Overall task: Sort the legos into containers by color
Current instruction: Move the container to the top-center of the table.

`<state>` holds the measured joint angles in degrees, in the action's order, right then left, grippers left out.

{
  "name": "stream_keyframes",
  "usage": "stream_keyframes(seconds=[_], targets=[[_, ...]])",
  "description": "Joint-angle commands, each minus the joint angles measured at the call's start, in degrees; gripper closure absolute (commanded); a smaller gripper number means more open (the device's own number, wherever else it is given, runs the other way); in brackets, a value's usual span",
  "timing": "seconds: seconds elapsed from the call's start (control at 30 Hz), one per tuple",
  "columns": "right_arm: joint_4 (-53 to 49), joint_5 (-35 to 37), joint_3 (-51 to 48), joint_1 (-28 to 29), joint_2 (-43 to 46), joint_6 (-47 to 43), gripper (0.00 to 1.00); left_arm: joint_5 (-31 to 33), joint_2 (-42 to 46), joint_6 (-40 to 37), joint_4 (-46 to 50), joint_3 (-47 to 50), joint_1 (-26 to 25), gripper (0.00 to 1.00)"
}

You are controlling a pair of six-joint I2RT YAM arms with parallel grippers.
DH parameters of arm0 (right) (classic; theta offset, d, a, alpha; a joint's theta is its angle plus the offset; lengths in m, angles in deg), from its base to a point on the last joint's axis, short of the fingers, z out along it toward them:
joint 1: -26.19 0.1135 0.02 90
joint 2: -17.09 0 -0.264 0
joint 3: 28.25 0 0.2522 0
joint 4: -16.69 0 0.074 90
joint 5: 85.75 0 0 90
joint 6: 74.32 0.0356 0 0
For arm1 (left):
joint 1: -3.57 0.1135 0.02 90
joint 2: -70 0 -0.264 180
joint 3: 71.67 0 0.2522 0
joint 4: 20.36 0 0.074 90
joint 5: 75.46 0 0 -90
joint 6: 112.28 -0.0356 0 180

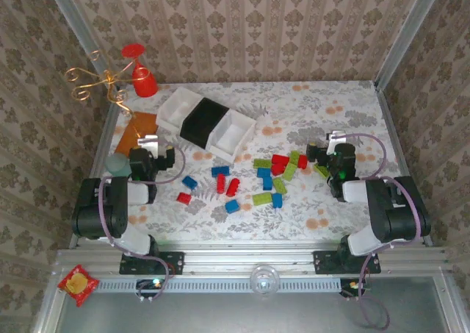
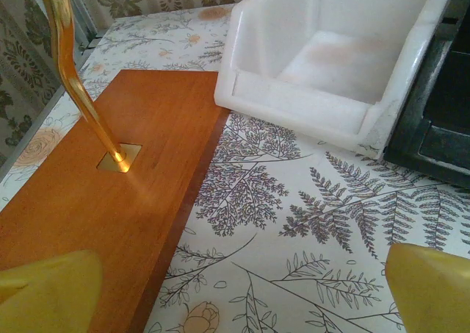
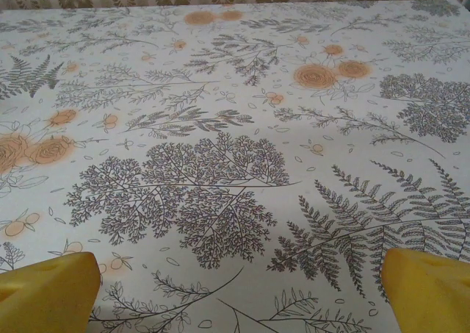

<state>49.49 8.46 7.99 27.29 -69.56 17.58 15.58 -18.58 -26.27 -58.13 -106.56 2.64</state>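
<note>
**Top external view: sorting not started, 0 bricks binned**

1. Task items. The legos lie loose on the floral tablecloth, between the 2 arms. The red, blue and lime green bricks are mixed together. A smaller group of red and blue bricks sits to the left, and a denser group with most of the green sits to the right.

2. Containers. The 3 containers stand in a touching diagonal row at the back of the table, just left of centre, beyond the bricks: the left white bin, the black bin and the right white bin. No brick is visible inside any of them.

3. Left gripper. The jaws are spread wide and hold nothing. In the left wrist view, the yellow fingers frame the orange-brown board and the near corner of the left white bin, away from the bricks.

4. Right gripper. The jaws are spread wide and hold nothing. The right wrist view shows bare tablecloth between the fingers.

5. Progress. Judged from this layout, no step is complete. Every brick has yet to be picked, each colour has yet to be matched to a bin, and neither gripper is over a brick.
</note>
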Motion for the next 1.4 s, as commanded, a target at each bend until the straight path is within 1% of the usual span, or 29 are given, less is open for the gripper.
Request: stream_keyframes(seconds=[0.0, 0.37, 0.5, 0.6, 0.9, 0.97, 1.03, 1.1, 1.17, 1.23, 1.27, 1.33, 1.37], targets=[[1.4, 0.3, 1.2, -0.1, -0.7, 0.1, 0.00, -0.8, -0.7, -0.1, -1.1, -1.5, 0.0, 0.00], [1.4, 0.2, 1.3, -0.1, -0.8, 0.1, 0.00, -0.8, -0.6, -0.1, -1.1, -1.5, 0.1, 0.00], [1.2, -1.6, 1.4, -1.1, -0.7, 0.7, 0.00, -0.6, -0.7, 0.5, -1.5, -1.2, 0.3, 0.00], [1.2, -1.6, 1.3, -1.0, -0.7, 0.7, 0.00, 0.5, -0.6, 0.8, -2.0, -1.0, 0.3, 0.00], [1.3, -1.5, 1.3, -1.0, -0.7, 0.7, 0.00, 0.6, -0.6, 0.7, -2.1, -1.0, 0.4, 0.00], [1.4, -1.4, 1.2, -0.9, -0.7, 0.6, 0.00, 2.1, -0.6, 1.3, -3.2, -0.4, 0.3, 0.00], [0.7, -0.7, 1.4, -0.5, 0.2, 0.4, 0.00, 2.9, -0.6, 1.9, -6.6, 1.3, 0.5, 0.00], [-3.9, 1.6, 2.3, 0.2, 3.4, 0.3, 0.00, 2.4, -0.1, 1.5, -8.7, 2.6, 0.4, 0.00], [-10.7, 4.6, 3.4, 0.5, 9.8, 1.3, 0.00, 2.9, 3.6, 1.7, -4.5, 2.3, 0.4, 0.00], [-16.7, 7.2, 4.2, 0.5, 15.8, 5.0, 0.00, 3.5, 9.2, 1.8, 3.9, 0.3, 0.3, 0.00], [-19.2, 6.9, 4.5, -0.1, 19.1, 7.8, 0.00, 4.1, 12.5, 2.2, 8.5, -1.0, 0.3, 0.00], [-24.0, 5.3, 5.8, -0.2, 24.0, 11.3, 0.00, 5.2, 18.4, 6.5, 17.1, -3.1, 0.7, 0.00], [-27.2, 4.1, 6.7, -0.1, 25.9, 13.2, 0.00, 3.2, 21.2, 8.1, 20.4, -3.7, 1.0, 0.00]])
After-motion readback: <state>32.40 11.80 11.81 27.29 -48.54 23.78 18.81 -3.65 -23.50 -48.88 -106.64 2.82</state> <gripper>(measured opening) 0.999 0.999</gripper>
